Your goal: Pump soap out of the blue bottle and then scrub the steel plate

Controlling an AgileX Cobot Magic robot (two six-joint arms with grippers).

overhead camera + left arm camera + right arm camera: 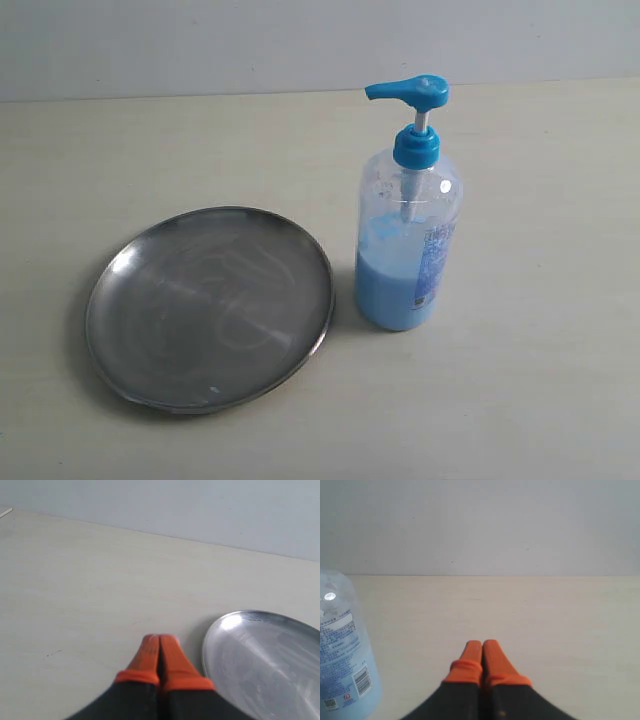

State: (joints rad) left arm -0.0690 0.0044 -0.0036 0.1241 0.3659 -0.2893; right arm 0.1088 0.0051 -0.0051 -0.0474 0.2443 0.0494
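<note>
Blue bottle [408,250] upright, spout [385,91] pointing toward steel plate [210,305], left and right jaws closed, empty

The blue bottle [408,240] stands upright on the bench [540,400]. It is tall and clear, with a bright blue pump on top and a blue-and-white label. The spout points toward the plate's side. Light blue soap [385,295] fills its lower part. The steel plate [210,305] lies flat just beside the bottle. It is round, grey and shiny, with a raised rim and faint swirl marks.
</note>
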